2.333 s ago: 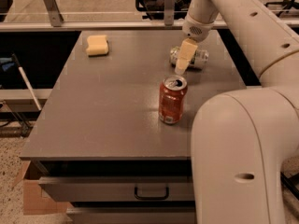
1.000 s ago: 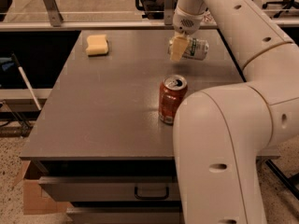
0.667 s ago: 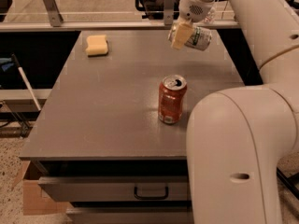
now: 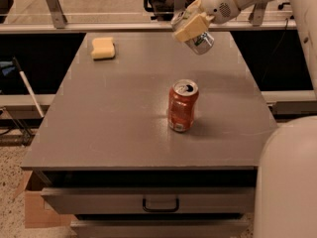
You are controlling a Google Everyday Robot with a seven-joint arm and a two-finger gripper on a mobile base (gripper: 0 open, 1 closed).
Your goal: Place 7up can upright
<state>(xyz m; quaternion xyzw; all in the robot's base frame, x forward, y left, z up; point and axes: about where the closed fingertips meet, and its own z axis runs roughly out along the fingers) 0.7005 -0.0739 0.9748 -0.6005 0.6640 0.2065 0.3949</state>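
Above the far side of the table (image 4: 114, 113), the gripper (image 4: 190, 28) clamps the 7up can (image 4: 202, 42), tilted in the air. An orange soda can (image 4: 182, 106) stands upright near the middle.

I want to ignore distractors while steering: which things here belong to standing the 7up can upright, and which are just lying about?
In the job:
7up can, tilted in the air above the far side of the table
gripper, up there with its jaws shut on it

Lying about:
orange-red soda can, upright mid-table
yellow sponge, far left corner
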